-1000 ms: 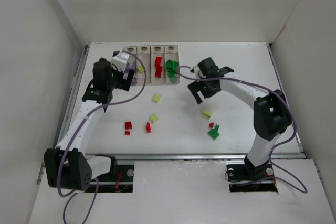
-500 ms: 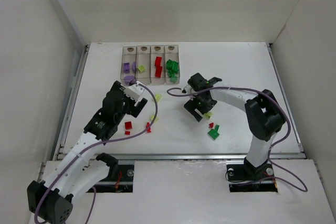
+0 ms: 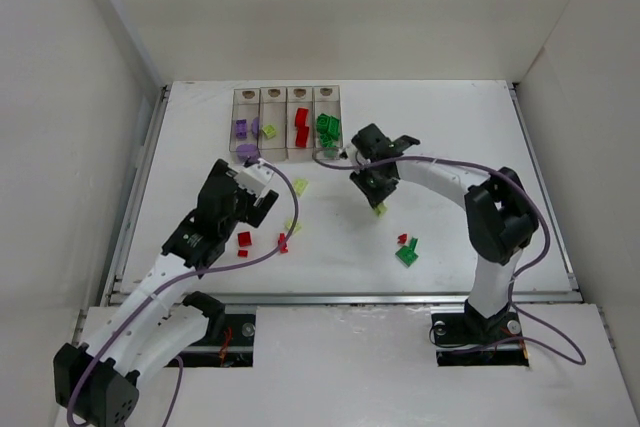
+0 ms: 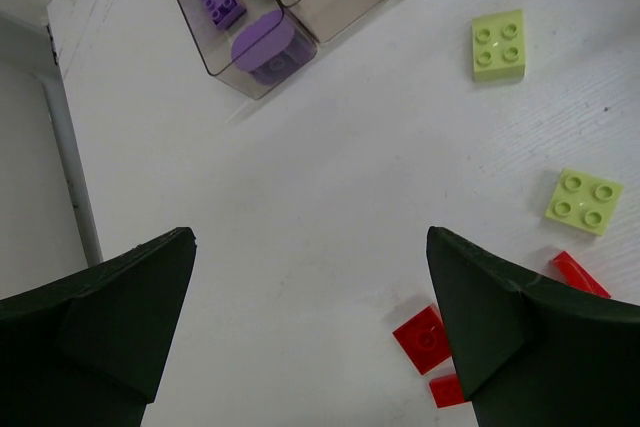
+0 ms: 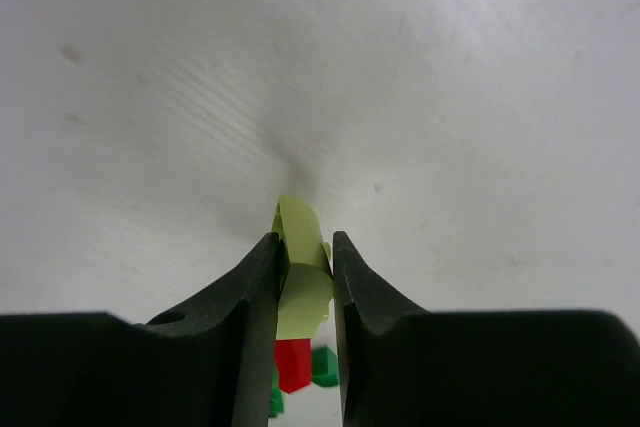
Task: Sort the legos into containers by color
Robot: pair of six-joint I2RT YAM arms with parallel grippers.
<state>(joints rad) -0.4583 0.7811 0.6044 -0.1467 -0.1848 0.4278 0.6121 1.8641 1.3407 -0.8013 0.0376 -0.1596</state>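
The right jaws are clamped on a small pale yellow-green plastic brick (image 5: 300, 282). It sits right between their tips, close to the white worktop (image 3: 450, 127). I cannot tell if it touches the worktop. I think the brick is very light, hard and smooth, so it will not bend or break, but it could slip or twist. The best hold is on its two flat sides, as the right jaws hold it. Just behind these jaws lie a small red brick (image 5: 293, 362) and a small green brick (image 5: 322, 365). The row of four clear plastic bins (image 3: 287, 97) lies ahead of the right jaws and off to their left. The bin nearest them is full of green bricks (image 3: 328, 130), so I think the yellow-green brick has to pass over that one. The left jaws are wide apart and hold nothing. Between them is only bare worktop, with two little red bricks (image 4: 425, 335) by the right tip. Two flat yellow-green square bricks (image 4: 584, 200) lie a little past it.
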